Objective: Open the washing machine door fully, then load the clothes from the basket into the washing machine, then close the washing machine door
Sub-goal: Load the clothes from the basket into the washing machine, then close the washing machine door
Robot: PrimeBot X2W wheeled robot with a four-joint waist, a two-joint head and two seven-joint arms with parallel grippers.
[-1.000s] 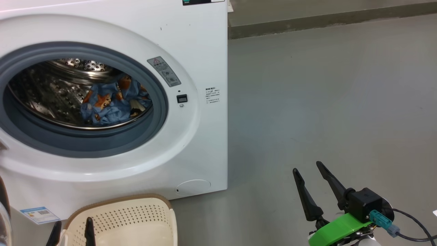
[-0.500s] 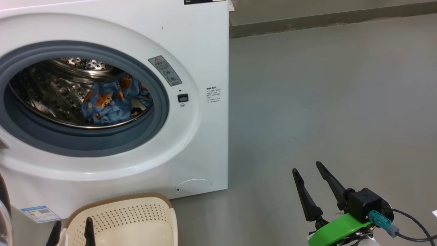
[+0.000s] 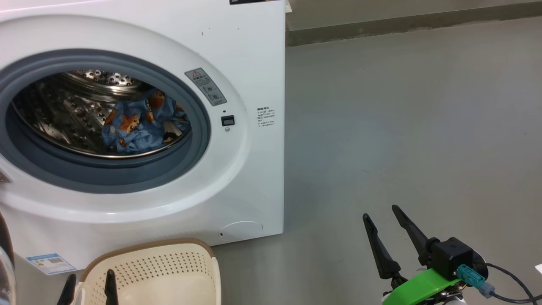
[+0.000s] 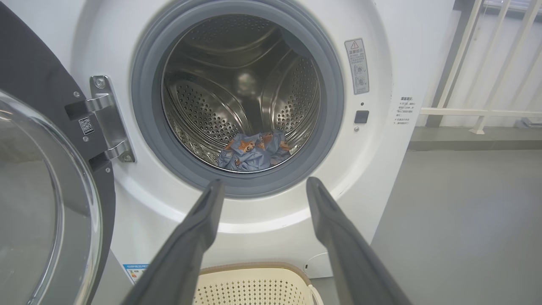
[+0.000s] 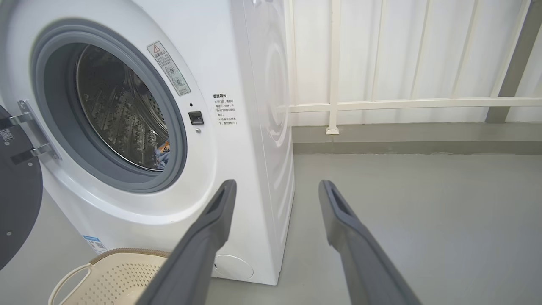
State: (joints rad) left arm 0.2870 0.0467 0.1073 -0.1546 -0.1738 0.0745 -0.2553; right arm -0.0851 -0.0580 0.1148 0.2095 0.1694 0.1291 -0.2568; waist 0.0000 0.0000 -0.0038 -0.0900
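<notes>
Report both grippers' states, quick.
Left gripper: open, holding nothing, pointed at the washing machine opening.
Right gripper: open, holding nothing.

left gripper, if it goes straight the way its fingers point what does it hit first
Likely the lower lip of the grey-blue rubber seal of the big white washing machine; just above that, the way opens into the steel drum toward the light-blue bear-print clothes. Depth is unclear.

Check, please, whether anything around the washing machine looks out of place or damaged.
Nothing stands out: the clothes lie inside the drum, none over the seal; the door stands open and the basket sits upright.
</notes>
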